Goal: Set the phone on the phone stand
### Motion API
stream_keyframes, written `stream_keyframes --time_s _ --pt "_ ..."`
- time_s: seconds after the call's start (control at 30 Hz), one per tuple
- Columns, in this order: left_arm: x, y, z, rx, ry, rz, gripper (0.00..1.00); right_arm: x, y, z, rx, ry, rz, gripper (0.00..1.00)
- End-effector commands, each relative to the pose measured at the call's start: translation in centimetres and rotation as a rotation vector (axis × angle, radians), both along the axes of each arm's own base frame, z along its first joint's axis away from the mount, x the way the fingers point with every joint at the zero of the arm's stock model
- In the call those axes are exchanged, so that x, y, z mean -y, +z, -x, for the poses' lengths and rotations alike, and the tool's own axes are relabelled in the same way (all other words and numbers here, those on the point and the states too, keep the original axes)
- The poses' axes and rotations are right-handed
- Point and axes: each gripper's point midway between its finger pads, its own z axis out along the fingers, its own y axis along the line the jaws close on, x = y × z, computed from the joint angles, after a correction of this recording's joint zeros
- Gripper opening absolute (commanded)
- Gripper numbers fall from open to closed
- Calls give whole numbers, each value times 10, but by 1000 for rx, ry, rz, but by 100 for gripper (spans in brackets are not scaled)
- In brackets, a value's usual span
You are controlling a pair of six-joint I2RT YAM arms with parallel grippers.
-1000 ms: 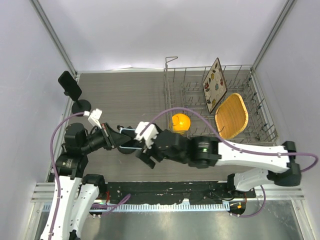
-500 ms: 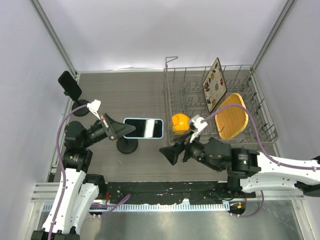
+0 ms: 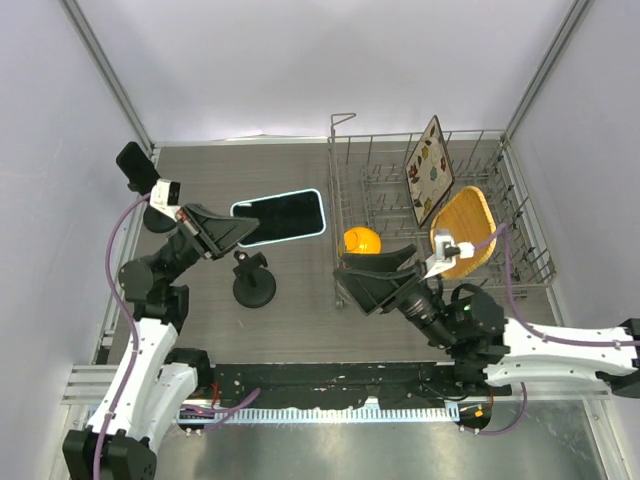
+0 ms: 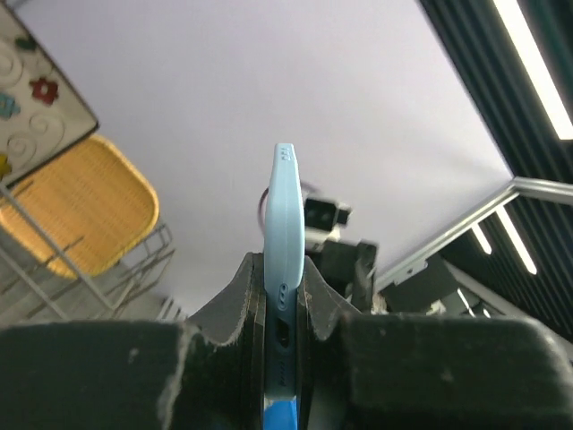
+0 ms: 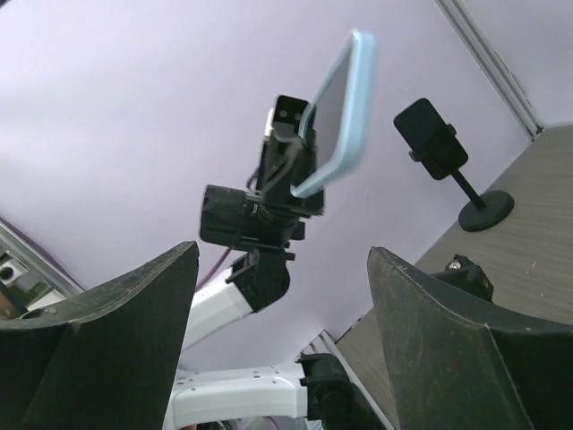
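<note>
1 second ago both grippers crowded together; now the left gripper (image 3: 238,231) alone pinches the phone (image 3: 280,216) by its end, lifted above the phone stand (image 3: 253,286). The right gripper (image 3: 362,281), jaws wide and empty, has backed toward the dish rack (image 3: 390,137). Only seating the phone remains.

No legible txt, brand, label, no. or sign in any view, incl. on the phone (image 3: 279,217).
</note>
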Motion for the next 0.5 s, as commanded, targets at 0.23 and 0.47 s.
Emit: stream_keyframes --time_s 0.23,0.47 --pt "-35 40 25 171 289 135 0 -47 27 -15 105 -72 -190 66" --pt "-41 31 22 150 315 183 0 -72 38 -21 92 -62 -293 60"
